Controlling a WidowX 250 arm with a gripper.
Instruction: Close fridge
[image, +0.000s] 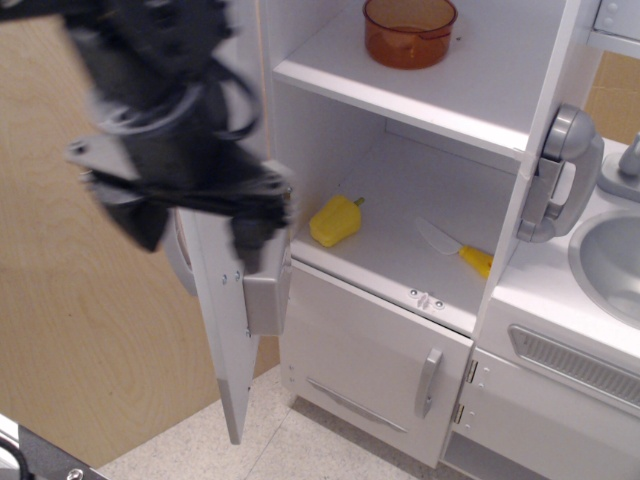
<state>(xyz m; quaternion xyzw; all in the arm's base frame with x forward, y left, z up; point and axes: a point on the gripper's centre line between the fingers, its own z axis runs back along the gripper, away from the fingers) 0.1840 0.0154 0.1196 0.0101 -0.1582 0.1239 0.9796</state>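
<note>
claw (195, 225) blurred, fingers spread, before upright fridge (440, 200) door's edge.

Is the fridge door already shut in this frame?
No, the fridge door stands wide open, exposing the shelves, the orange bowl and the yellow bell pepper.

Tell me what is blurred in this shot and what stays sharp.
In the observation.image view, the gripper and arm are smeared by motion blur in front of the open fridge door; the orange bowl, yellow bell pepper and shelves are sharp, evenly lit.

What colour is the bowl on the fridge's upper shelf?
Translucent orange bowl, clearest in the observation.image view.
</note>
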